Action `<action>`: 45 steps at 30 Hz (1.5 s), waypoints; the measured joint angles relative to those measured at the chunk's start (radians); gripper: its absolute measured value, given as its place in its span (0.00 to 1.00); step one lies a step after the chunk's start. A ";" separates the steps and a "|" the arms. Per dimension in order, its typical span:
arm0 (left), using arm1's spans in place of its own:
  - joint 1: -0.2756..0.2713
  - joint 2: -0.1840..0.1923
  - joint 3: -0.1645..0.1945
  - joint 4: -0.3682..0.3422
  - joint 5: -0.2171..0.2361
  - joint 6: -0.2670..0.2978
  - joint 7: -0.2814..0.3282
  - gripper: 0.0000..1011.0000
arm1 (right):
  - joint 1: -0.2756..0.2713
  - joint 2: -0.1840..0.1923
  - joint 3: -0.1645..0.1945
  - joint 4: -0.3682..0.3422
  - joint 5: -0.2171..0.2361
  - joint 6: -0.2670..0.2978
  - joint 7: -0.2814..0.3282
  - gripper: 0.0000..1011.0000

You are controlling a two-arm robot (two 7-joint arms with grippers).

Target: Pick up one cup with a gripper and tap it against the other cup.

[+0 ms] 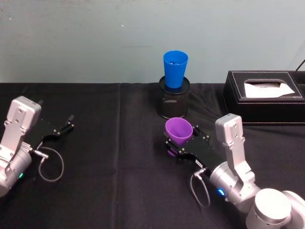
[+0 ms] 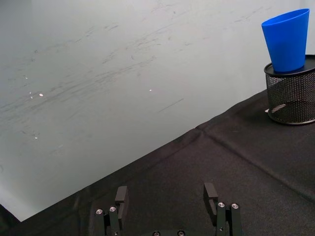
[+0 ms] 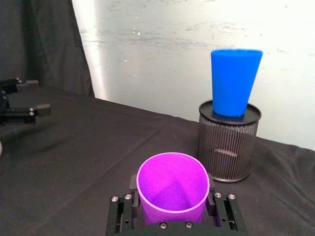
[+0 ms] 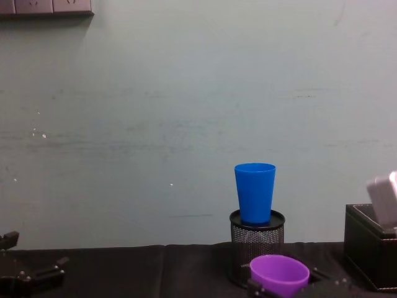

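1. Step in hand: the grasp appears made; the right gripper has its 2 fingers clamped on the purple cup, 1 on each side of the lower wall, with the cup upright and its mouth open upward. Whether its base is clear of the black table cloth cannot be told.

2. Location: the purple cup sits near the middle of the table, just in front of the black mesh pen holder; the blue cup stands upright in the top of that holder, so its body is higher than the purple cup and apart from it.

3. Left gripper: parked low at the table's left side, well apart from both cups; fingers apart, holding nothing.

4. Next move, in my judgement: raise the purple cup to the blue cup's level, carry it forward and touch wall to wall lightly; a hard knock could tip the blue cup off its perch. The black tissue box at the right lies outside that path.
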 joint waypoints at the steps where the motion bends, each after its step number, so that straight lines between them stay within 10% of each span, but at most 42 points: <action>1: 0.000 0.000 0.000 0.000 0.000 0.000 0.000 0.99 | -0.003 0.004 0.003 -0.014 0.002 0.012 0.002 0.75; 14: 0.000 0.000 0.000 0.000 0.000 0.000 0.000 0.99 | -0.048 0.064 0.097 -0.271 0.044 0.229 0.011 0.71; 45: 0.000 0.000 0.000 0.000 0.000 0.000 0.000 0.99 | -0.049 0.066 0.103 -0.279 0.046 0.238 0.018 0.71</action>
